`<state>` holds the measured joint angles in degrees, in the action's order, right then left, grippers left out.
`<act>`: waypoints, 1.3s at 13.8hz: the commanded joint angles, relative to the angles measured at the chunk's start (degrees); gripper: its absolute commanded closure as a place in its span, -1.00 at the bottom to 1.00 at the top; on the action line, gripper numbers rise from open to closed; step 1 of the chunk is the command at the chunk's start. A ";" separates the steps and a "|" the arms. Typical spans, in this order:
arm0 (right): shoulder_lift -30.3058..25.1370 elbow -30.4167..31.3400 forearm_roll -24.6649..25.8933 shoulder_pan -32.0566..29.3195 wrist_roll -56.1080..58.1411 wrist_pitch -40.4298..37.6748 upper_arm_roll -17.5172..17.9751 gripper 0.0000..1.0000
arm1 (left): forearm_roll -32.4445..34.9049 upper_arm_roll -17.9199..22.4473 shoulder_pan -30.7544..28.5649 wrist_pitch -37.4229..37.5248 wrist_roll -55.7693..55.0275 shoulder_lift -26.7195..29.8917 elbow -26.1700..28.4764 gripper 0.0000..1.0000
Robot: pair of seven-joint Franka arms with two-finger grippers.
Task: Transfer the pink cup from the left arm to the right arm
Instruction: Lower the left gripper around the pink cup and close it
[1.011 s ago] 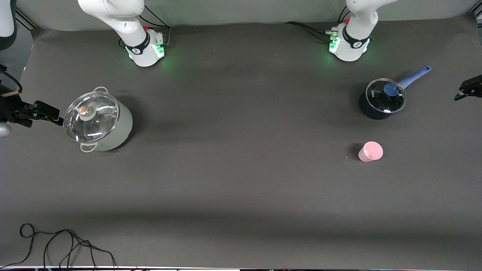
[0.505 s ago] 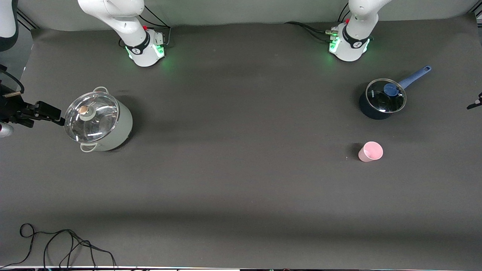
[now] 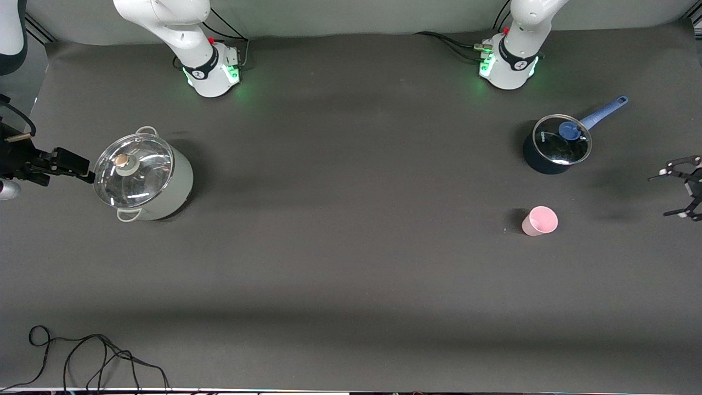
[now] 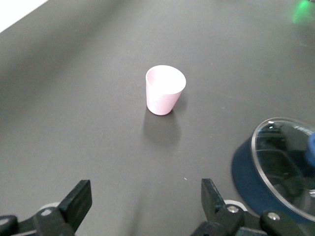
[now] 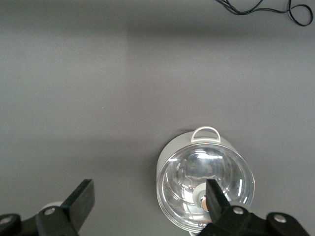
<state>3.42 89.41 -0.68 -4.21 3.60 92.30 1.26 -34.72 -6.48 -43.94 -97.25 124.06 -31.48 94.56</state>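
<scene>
I'm looking down on a wide table (image 3: 351, 263) covered edge to edge in a dark grey matte sheet. Soft bands of lighter and darker grey run across it, so the lighting comes from overhead and is uneven. Along the top edge I see a strip of pale grey wall (image 3: 351, 13) where the sheet ends. Green light glows on the sheet at two spots near that edge. At the corner nearest the camera, toward the right arm's end, a thin black cable (image 3: 88, 356) lies in loose loops on the surface. A pale strip shows along the bottom edge of the sheet.
</scene>
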 commanded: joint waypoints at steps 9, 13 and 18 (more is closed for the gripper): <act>0.27 0.95 -0.90 0.34 -0.96 2.00 -0.29 -0.99 | -12.99 -1.96 -0.53 5.66 26.21 -18.78 -2.63 -0.98; 0.89 0.07 -0.90 0.34 -1.84 2.00 -0.29 -0.99 | -13.44 -5.72 -0.44 6.02 30.01 -22.66 -2.01 -0.99; 0.80 0.15 -0.90 0.26 -1.05 2.27 -0.38 -0.99 | -17.13 -8.46 1.92 5.85 30.36 -25.21 -2.01 -0.99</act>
<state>3.80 90.54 -0.68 -4.21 3.02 94.34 1.22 -49.68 -15.21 -43.52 -92.50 152.73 -55.63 93.21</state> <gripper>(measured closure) 0.000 0.004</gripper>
